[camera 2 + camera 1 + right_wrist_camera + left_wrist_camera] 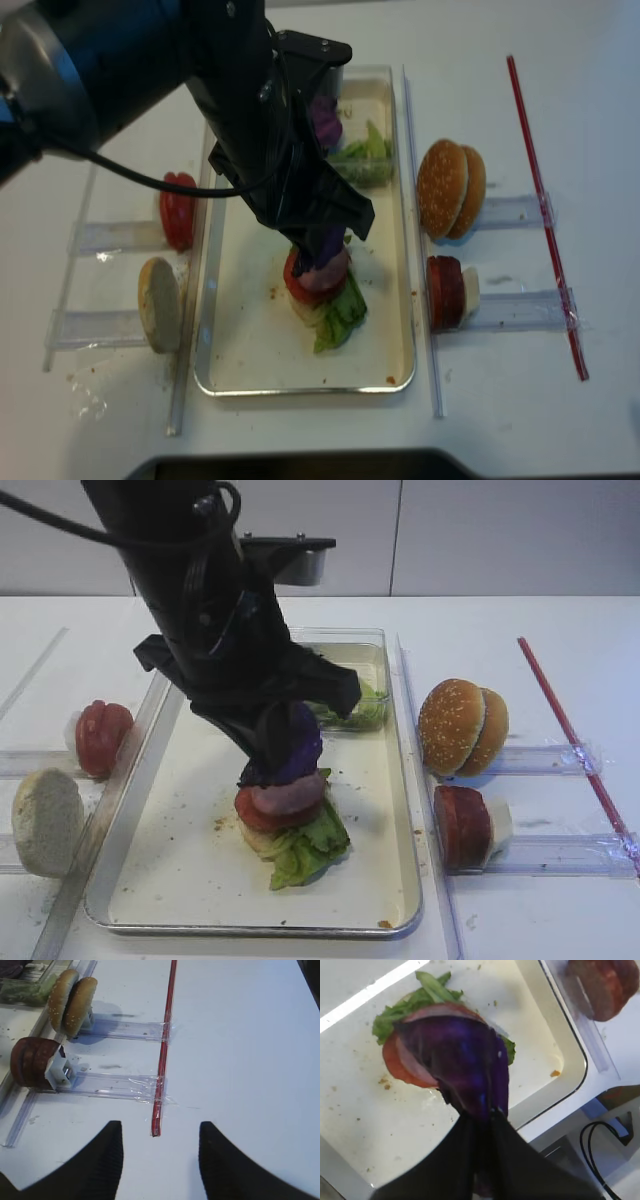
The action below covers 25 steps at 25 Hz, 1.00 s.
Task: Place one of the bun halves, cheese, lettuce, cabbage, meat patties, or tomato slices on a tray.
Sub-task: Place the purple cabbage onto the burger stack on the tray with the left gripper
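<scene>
Left gripper (pixel 482 1110) jaws clenched on cabbage (pixel 465 1062) above tomato slices (pixel 395 1062), right gripper (pixel 160 1152) jaws spread, empty

Your left arm (pixel 190 590) is a thick black column, glossy along its upper links in the realsense view, where the big rounded housing picks up a bluish sheen. A black cable loops off its side and trails away to the left. Lower down, it is bare, rigid black housing with angular edges. The left gripper (pixel 482 1125) has bare, hard black fingers, which taper toward the tips. A flat black camera bracket with a silvery edge juts from the wrist. Your right gripper (pixel 160 1160) shows two broad, dark, bare fingers with rounded, pointed tips.
</scene>
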### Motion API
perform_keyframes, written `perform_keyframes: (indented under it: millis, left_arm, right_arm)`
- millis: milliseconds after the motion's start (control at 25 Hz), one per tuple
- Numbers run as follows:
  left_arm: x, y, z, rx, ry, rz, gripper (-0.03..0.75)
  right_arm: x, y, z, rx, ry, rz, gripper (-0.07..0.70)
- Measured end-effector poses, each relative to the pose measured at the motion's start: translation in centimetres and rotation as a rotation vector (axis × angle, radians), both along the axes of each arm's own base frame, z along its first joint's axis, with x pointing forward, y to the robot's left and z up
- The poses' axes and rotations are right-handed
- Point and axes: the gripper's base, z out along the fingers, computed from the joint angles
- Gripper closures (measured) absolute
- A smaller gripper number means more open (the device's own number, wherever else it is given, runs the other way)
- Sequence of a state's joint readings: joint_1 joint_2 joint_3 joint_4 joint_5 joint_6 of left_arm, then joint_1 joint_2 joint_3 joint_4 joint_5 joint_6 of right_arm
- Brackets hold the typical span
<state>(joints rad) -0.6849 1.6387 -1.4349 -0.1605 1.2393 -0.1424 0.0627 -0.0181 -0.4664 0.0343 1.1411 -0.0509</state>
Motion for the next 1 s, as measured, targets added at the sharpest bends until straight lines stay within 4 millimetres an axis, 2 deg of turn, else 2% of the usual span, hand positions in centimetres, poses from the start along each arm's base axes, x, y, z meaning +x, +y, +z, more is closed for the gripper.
perform_keyframes:
  millis: [440, 760, 1000]
  left_arm:
    - [0.1, 0.4, -0.6, 0.075, -0.042, -0.02, 0.691]
    - [1.0, -0.4, -2.8, 0.107, 0.008, -0.035, 0.691]
    - [1.6, -0.9, -3.2, 0.082, -0.022, -0.031, 0.691]
  right_arm:
    - [0.0, 0.0, 0.0, 0.0, 0.0, 0.0, 0.249]
    - [0.0, 0.0, 0.0, 0.0, 0.0, 0.0, 0.249]
    - [0.0, 0.0, 0.0, 0.0, 0.0, 0.0, 0.249]
